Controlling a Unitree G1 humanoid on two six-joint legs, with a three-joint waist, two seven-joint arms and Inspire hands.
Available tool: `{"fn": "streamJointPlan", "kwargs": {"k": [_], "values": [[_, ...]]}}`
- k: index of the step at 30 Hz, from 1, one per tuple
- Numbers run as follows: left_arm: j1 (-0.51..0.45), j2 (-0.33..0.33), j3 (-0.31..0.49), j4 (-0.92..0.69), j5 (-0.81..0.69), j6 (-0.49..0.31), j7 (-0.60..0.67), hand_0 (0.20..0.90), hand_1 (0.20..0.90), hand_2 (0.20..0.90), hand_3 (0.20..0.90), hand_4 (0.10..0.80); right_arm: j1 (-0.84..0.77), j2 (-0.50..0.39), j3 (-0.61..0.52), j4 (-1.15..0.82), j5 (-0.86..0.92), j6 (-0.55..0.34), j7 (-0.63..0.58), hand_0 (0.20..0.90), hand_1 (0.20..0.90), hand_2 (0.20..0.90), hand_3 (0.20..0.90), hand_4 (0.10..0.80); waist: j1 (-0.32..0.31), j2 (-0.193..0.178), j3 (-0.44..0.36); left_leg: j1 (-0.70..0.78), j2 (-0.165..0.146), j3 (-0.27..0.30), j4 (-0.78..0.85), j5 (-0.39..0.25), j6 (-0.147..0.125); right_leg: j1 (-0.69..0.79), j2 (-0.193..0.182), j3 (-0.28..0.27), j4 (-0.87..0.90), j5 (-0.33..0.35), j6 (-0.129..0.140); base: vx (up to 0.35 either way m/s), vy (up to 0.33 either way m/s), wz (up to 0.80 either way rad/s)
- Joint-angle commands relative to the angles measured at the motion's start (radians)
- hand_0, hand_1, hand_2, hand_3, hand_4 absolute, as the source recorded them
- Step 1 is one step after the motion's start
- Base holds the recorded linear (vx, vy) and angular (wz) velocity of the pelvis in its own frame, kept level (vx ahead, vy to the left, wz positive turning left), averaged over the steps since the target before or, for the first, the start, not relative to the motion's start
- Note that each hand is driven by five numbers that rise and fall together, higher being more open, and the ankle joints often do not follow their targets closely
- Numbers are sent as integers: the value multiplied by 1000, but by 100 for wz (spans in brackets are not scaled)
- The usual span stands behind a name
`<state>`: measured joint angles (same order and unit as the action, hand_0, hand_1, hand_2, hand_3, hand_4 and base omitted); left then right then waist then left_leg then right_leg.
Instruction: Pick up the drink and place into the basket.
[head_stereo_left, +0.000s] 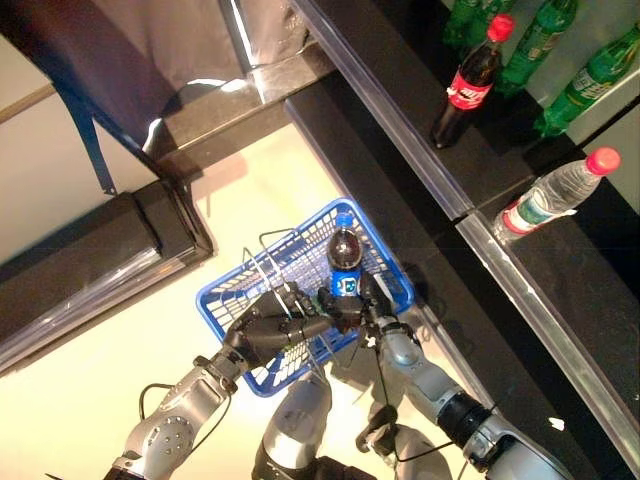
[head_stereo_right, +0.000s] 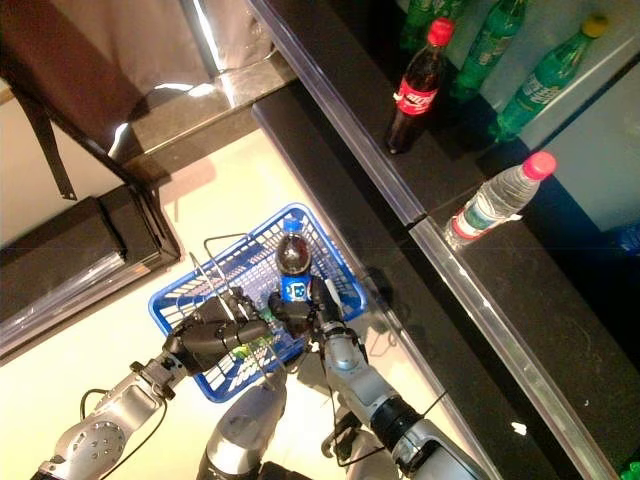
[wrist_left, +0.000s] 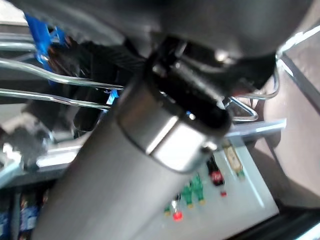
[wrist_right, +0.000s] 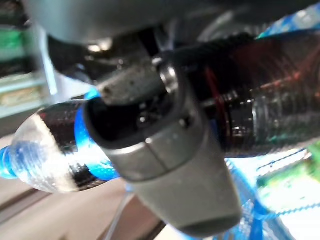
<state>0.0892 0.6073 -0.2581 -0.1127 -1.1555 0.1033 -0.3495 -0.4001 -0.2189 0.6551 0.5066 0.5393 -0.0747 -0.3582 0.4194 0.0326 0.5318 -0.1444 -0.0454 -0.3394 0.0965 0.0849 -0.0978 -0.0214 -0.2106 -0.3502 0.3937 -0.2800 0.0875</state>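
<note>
Plastic, wire and polished stone

The basket is blue plastic mesh with thin shiny metal wire handles. The drink bottle is clear glossy plastic with a blue cap. The dark shelf looks smooth and glossy, its edge reflective metal. The floor is pale and smooth.

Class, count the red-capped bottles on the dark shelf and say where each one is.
2. A dark cola bottle stands upright further back on the shelf. A clear water bottle stands nearer, by the shelf's metal edge. Others may sit out of view.
</note>
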Motion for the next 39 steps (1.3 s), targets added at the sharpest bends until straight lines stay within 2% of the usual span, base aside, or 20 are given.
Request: {"fn": "streamJointPlan", "kwargs": {"k": [1,7,12,15,18,21,30,34,39], "values": [[-106,-44,79,-401,-99,-188,-255,300,300,300,200,100,-63,125,-7,-56,74,-202,16,300,300,300,200,100,-13,40,-147,-26,-48,15,131,-65,69,16,10,-7,-115,188,-53,0,0,0],[-127,-42,71,-432,-127,-158,-328,300,300,300,200,100,-56,150,-28,41,303,-182,156,300,300,300,200,100,-7,41,-125,-34,-48,16,133,-68,73,9,7,-10,-116,195,-49,0,0,0],[-167,-60,29,-458,-174,-102,-343,300,300,300,200,100,-74,164,-27,82,328,-184,174,300,300,300,200,100,-5,34,-116,-38,-49,15,129,-66,78,3,6,-8,-117,201,-45,29,-8,1],[-187,-76,-8,-459,-188,-61,-340,300,300,300,200,100,-99,182,-27,110,378,-157,199,300,300,300,200,100,-7,31,-109,-41,-51,18,131,-66,81,-4,6,-2,-115,206,-43,13,-3,0],[-195,-83,-29,-454,-213,-39,-338,300,300,300,200,100,-93,195,-40,141,552,-107,290,300,300,300,200,100,-10,31,-109,-39,-50,26,133,-68,83,-4,2,0,-113,209,-40,53,16,0],[-205,-79,-50,-461,-206,-41,-336,300,300,300,200,100,-115,199,-48,179,572,-65,324,300,300,300,200,100,-7,31,-106,-41,-51,30,135,-70,87,-7,-1,-2,-110,210,-38,24,2,0],[-218,-60,-70,-463,-234,-36,-345,300,300,300,200,100,-150,197,-53,246,540,-31,295,300,300,300,200,100,-6,32,-95,-51,-55,34,145,-70,93,-27,-8,3,-90,214,-33,23,2,0],[-233,-63,-83,-462,-221,-34,-345,300,300,300,200,100,-189,194,-58,322,452,15,223,300,300,300,200,100,-2,33,-91,-57,-58,35,151,-70,95,-37,-10,4,-79,214,-33,0,0,0],[-262,-66,-95,-467,-227,-32,-312,300,300,300,200,100,-243,203,-109,447,504,57,210,300,300,300,200,100,3,36,-83,-61,-60,34,158,-72,98,-44,-11,6,-66,214,-34,20,1,4]]}}
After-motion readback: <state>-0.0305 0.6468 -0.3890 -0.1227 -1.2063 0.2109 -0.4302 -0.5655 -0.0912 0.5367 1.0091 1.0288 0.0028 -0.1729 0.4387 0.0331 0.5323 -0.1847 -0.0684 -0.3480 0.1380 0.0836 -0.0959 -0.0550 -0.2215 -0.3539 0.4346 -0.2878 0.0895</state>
